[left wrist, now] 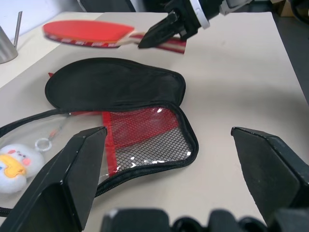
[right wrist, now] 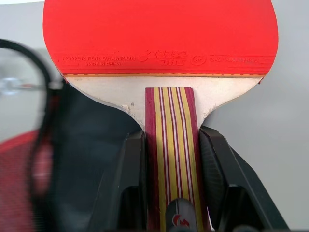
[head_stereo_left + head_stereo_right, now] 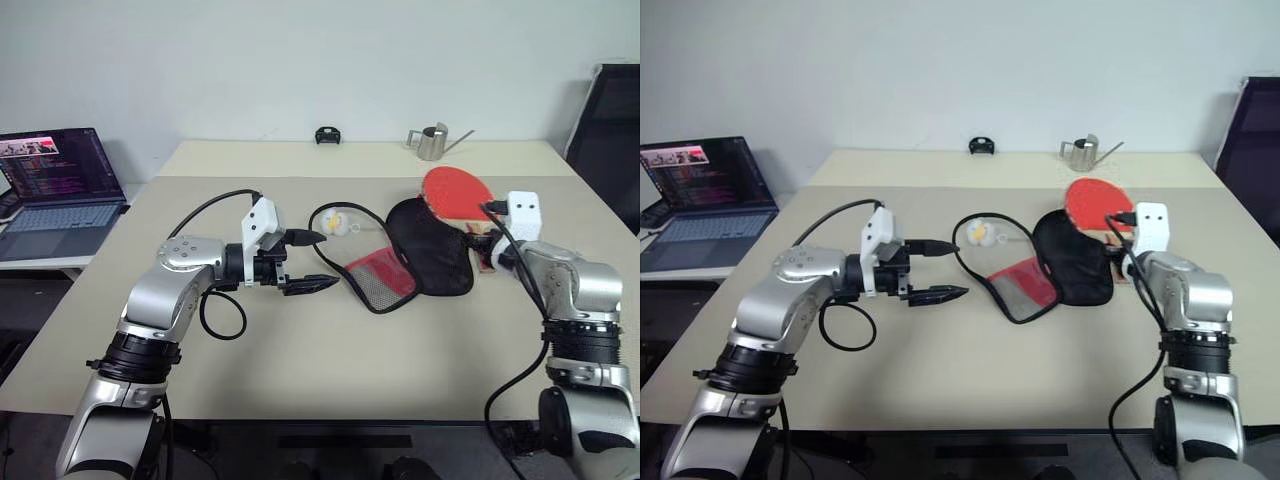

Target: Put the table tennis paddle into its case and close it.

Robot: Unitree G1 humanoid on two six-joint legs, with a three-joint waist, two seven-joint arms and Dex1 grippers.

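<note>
Meanwhile, at the surface [image 3: 300, 380]: a two-armed robot is working with a paddle and its pouch.
Right end effector [image 2: 169, 159]: its two black fingers are clamping the striped wooden handle from both sides, so it is grasping the table tennis paddle [image 3: 455, 192].
Paddle position: the red face is extending straight ahead of the right fingers, held clear of the surface; in the left wrist view it is hanging above the far edge of the case.
Left end effector [image 3: 310, 262]: it is standing released, fingers spread wide and gripping nothing, pointing across toward the case.
Case [image 3: 425, 245]: it is lying unzipped on the surface between the two end effectors, just ahead of the left fingertips and just beside the right one; the black flap is facing up on the side nearer the paddle, and the red panel with black mesh is lying open on the side nearer the left end effector.
Plush keychain [image 3: 335, 226]: a small white toy is resting beyond the left fingertips, close to the zip edge.
Behind the right end effector's reach: a metal watering can [image 3: 432, 142] is sitting at the far edge.
Off to the left arm's outer side: an open laptop [image 3: 55, 190] is glowing on a separate low stand.
</note>
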